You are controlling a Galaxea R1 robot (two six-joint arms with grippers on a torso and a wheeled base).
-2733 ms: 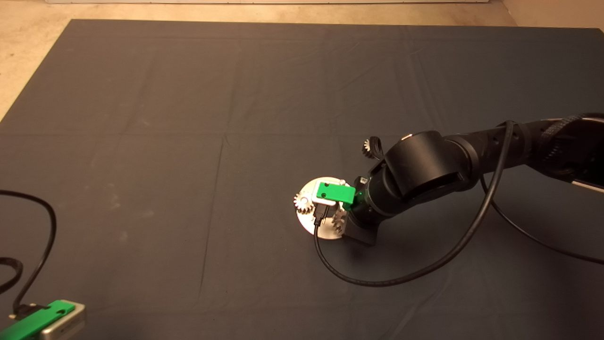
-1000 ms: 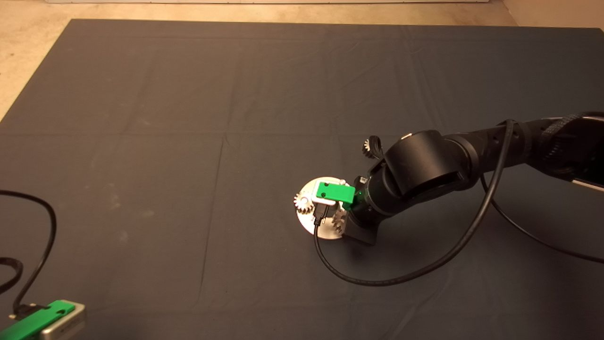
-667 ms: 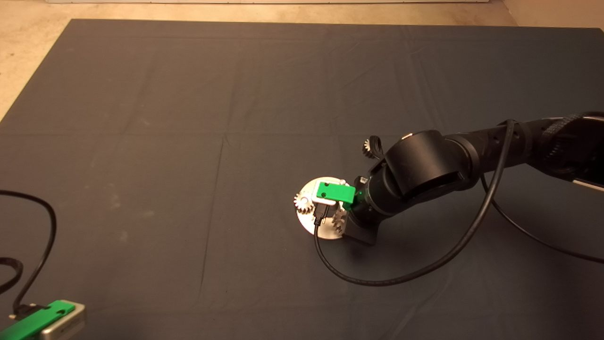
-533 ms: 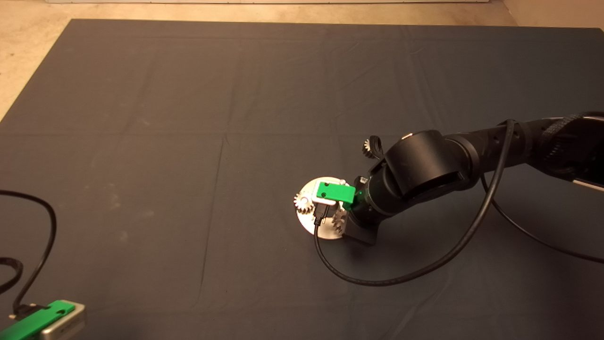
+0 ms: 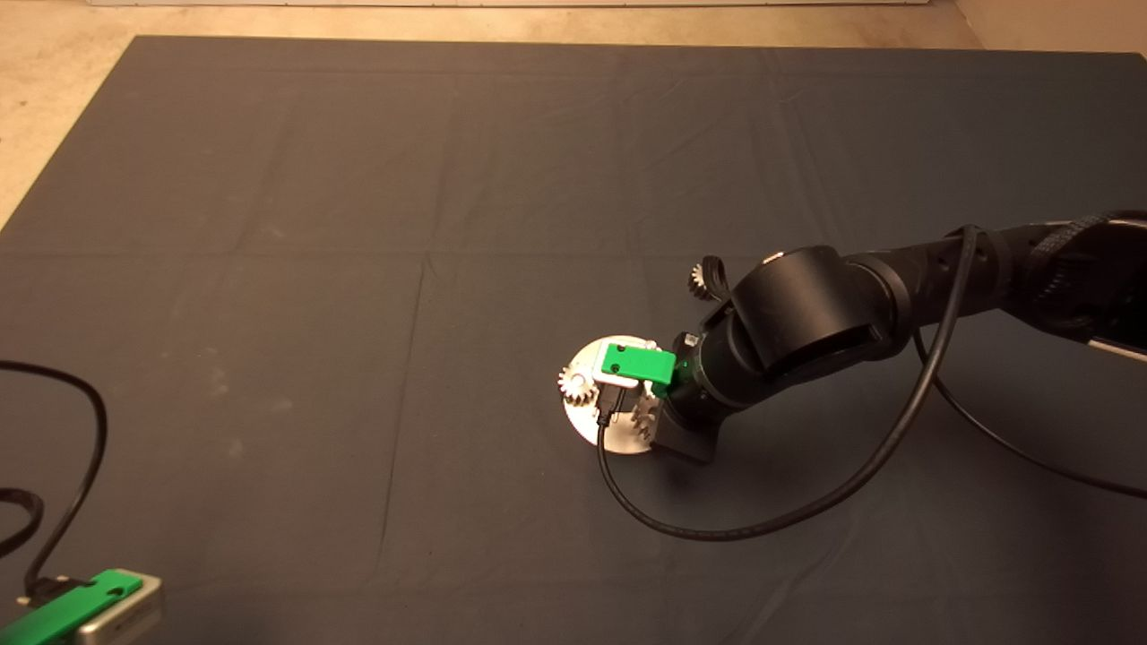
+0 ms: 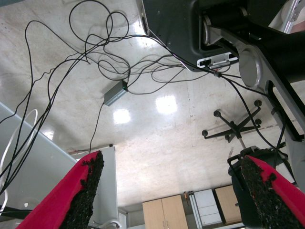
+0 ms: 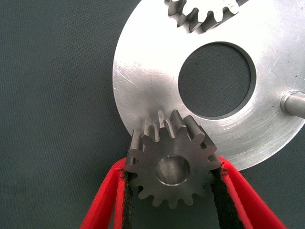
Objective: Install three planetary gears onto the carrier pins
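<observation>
- Since the earlier frames nothing has shifted; my right pincer stays over the disc.
- Its fingers clamp a gear at the disc's edge.
- A second gear sits on the disc; one pin stands bare.
- My left pincer is parked at the bench's near-left corner, spread wide.

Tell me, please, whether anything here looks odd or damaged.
The left gripper's black finger pads look ragged and worn. The right gripper clasps one gear at the disc's rim, a second gear sits on it, one pin stands bare, and the third gear lies off on the mat. Left gripper idles at the edge.
</observation>
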